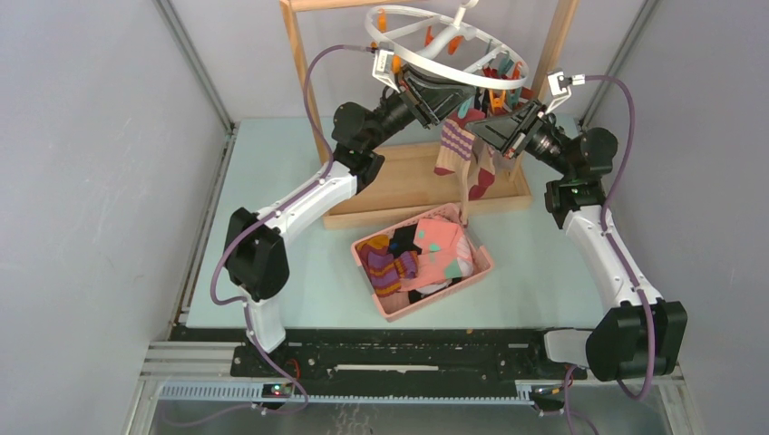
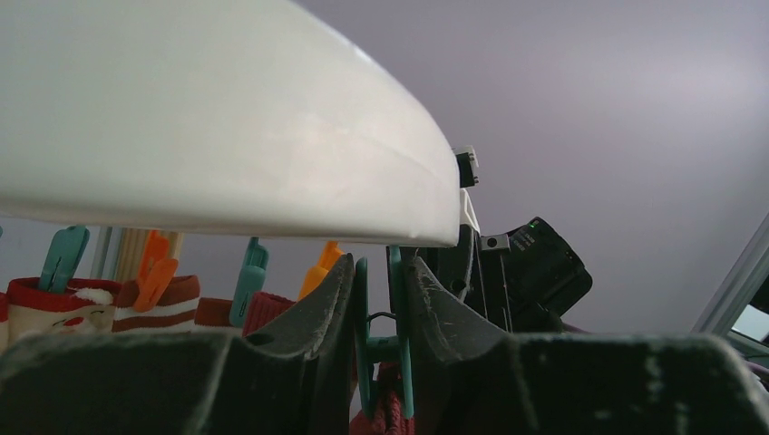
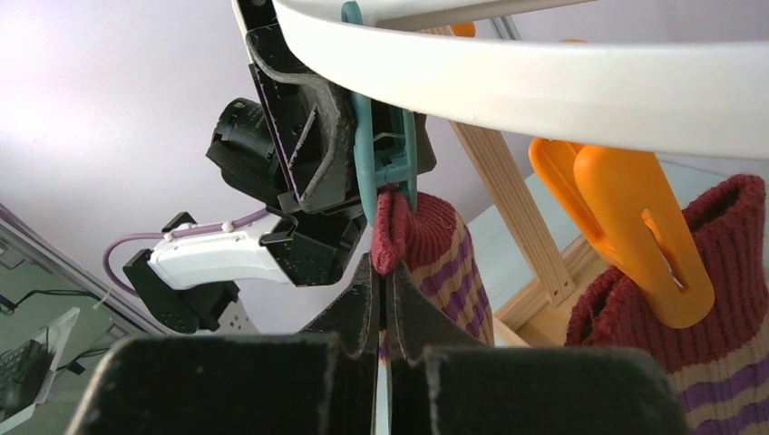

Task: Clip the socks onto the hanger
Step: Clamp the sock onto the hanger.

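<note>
Your right gripper (image 3: 383,299) is pinched shut on the ribbed knit cuff of a maroon, purple-striped sock (image 3: 440,245), holding it at the mouth of a teal clip (image 3: 385,154). Your left gripper (image 2: 379,299) clamps that clip's smooth plastic handles just under the hanger (image 3: 562,82), a broad white ring. You're mid-clipping. Next, I'd judge, ease the left squeeze so the clip bites the knit, then release the sock.

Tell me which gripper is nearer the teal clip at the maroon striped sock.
Left. The left gripper clamps the teal clip; the right gripper pinches the sock just below it.
</note>
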`<state>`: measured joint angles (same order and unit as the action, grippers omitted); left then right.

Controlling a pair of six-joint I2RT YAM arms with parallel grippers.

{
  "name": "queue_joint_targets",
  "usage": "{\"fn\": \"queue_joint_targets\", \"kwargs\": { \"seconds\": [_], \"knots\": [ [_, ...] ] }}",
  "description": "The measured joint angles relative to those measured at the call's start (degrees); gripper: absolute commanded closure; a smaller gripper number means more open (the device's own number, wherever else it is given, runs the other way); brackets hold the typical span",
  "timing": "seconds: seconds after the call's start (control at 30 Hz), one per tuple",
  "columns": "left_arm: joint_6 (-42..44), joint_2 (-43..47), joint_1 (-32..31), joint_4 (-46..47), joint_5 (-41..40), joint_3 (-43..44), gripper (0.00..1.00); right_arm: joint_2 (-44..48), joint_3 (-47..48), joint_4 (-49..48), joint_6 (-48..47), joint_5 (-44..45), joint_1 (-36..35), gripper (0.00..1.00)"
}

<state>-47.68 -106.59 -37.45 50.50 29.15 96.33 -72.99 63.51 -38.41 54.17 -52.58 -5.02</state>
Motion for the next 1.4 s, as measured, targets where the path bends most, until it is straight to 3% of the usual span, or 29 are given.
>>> {"fn": "queue_joint_targets", "kwargs": {
  "seconds": [0.43, 0.9, 1.07, 1.27, 1.4],
  "knots": [
    [-0.39, -0.04, 0.11, -0.02, -0.11, -0.02, 0.63, -0.2, 0.0, 1.55, -0.39, 0.0, -0.04, 1.0],
    [-0.15, 0.22, 0.39, 0.83, -1.22, -3.78, 0.22, -0.2, 0.0, 3.93, -1.38, 0.02, -0.04, 1.0],
    [0.35, 1.73, 0.39, 0.81, -2.1, -6.25, 0.12, -0.04, 0.0, 5.9, -2.75, 0.57, 0.13, 1.0],
    [1.51, 4.44, 0.42, 0.76, -3.13, -10.01, 0.08, 1.73, 0.0, 14.49, -8.17, 3.13, 0.66, 0.91],
    [2.21, 6.51, 0.42, 0.33, -3.8, -12.81, 0.06, 3.28, 0.0, 19.61, -11.93, 5.09, 1.16, 0.78]
  ]
}}
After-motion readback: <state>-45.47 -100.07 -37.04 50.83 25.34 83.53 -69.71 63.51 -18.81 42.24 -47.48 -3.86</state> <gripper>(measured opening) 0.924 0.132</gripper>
